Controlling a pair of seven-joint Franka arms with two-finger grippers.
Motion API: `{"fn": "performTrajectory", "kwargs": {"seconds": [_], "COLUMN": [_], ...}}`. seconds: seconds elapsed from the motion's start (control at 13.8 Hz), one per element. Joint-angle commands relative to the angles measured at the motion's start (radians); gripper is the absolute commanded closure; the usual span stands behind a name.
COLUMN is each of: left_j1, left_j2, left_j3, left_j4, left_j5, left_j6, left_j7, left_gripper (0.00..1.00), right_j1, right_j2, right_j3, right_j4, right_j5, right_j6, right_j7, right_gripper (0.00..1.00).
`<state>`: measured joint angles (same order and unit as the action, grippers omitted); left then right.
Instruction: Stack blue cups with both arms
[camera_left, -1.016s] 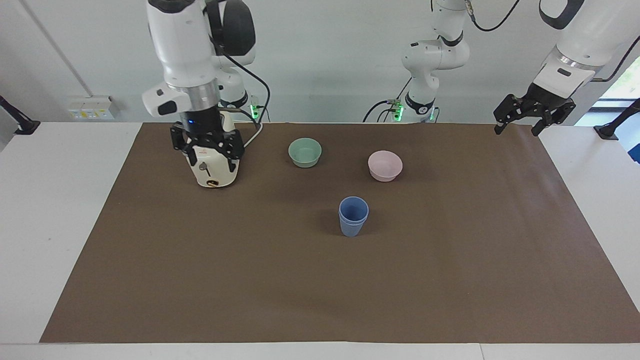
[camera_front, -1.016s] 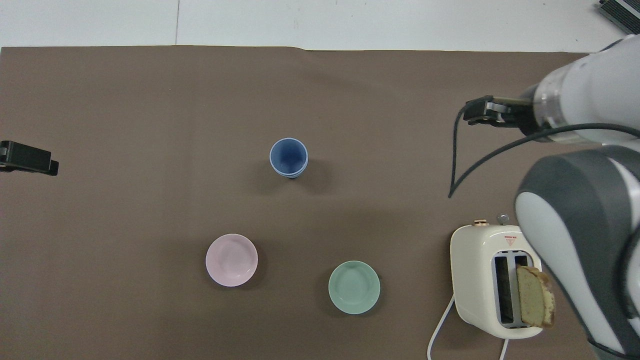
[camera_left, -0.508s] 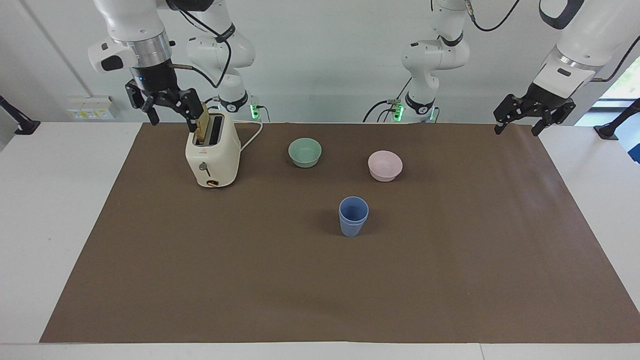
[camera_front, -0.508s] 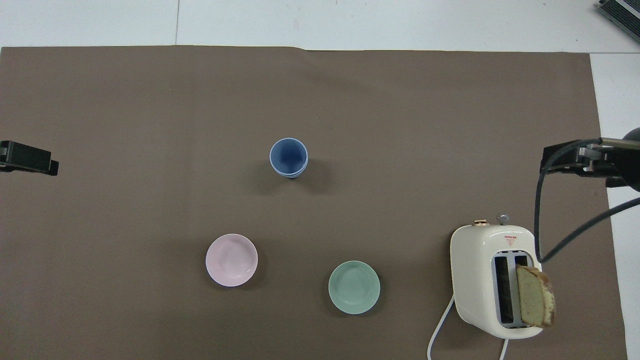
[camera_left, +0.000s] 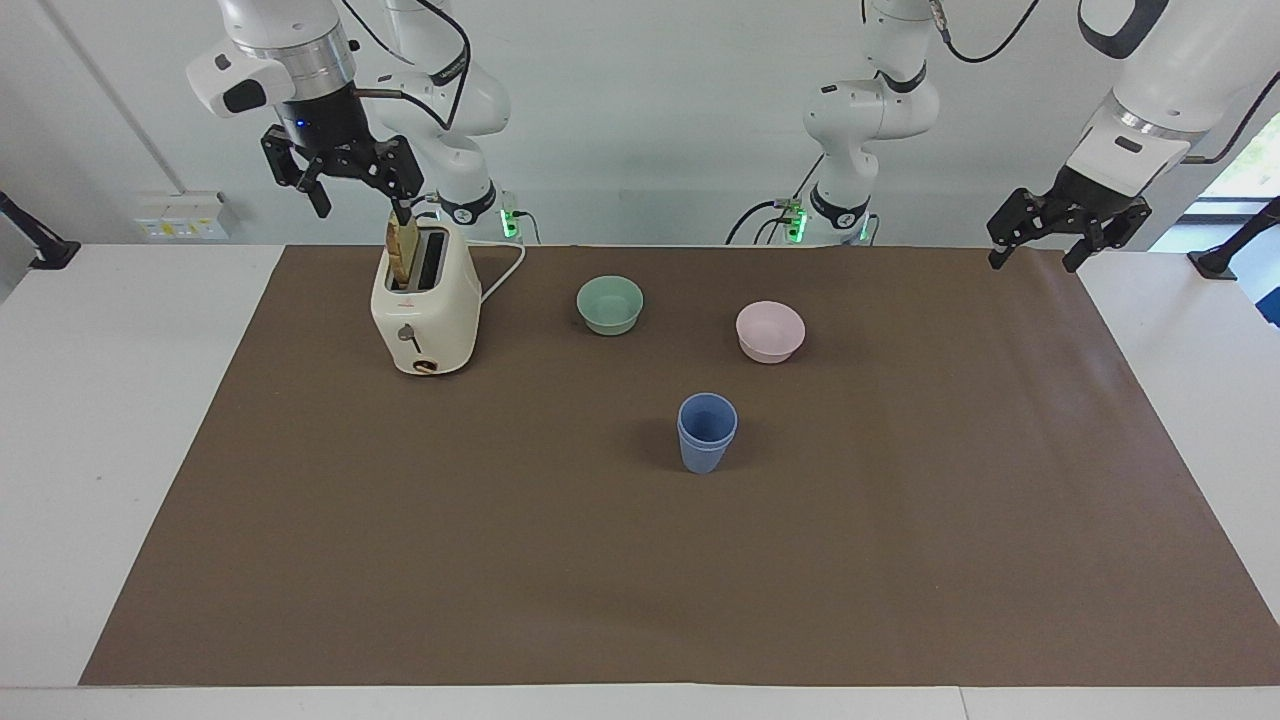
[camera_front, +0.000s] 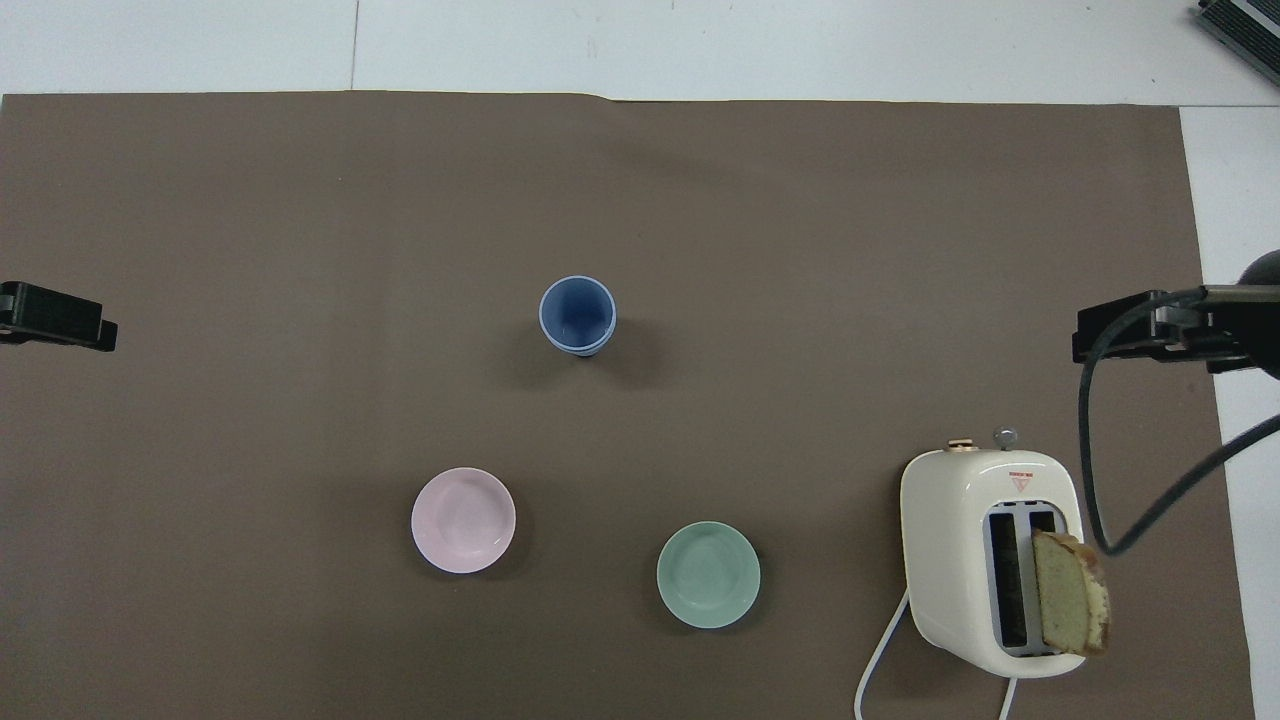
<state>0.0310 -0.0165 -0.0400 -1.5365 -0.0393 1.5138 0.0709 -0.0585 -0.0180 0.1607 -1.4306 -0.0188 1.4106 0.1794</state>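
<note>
Fingers spread and empty, our right gripper (camera_left: 345, 180) hung above the toaster (camera_left: 425, 310), our left gripper (camera_left: 1065, 235) waited; blue cups (camera_left: 706, 432) stood nested, stacking apparently done.

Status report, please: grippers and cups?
Right gripper open, above toaster. Left gripper open, waiting at mat edge. Blue cups stacked, nothing in the way.

No legible txt; red triangle sign on toaster (camera_front: 985, 500) top, wording too small to read.
</note>
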Motion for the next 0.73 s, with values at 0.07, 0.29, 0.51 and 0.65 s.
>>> {"fn": "performTrajectory", "kwargs": {"seconds": [0.07, 0.29, 0.51, 0.65], "left_j1": [0.02, 0.02, 0.02, 0.02], "left_j2": [-0.014, -0.014, -0.014, -0.014], "left_j3": [-0.012, -0.012, -0.011, -0.012], "left_j4": [-0.017, -0.017, -0.017, -0.017], "left_j5": [-0.016, -0.016, -0.016, -0.014], "left_j6": [0.016, 0.016, 0.016, 0.016], "left_j7": [0.003, 0.003, 0.003, 0.003], "left_gripper": [0.0, 0.0, 0.0, 0.0], "right_j1": [-0.008, -0.012, -0.014, -0.014], "right_j2": [0.001, -0.02, -0.02, -0.02], "right_j3": [0.0, -0.001, -0.003, -0.003], "right_j4": [-0.002, -0.039, -0.041, -0.041], "right_j5": [0.017, 0.017, 0.017, 0.017], "right_j6": [0.004, 0.008, 0.008, 0.008], "right_j7": [-0.051, -0.051, -0.051, -0.051], "right_gripper": [0.0, 0.0, 0.0, 0.0]}}
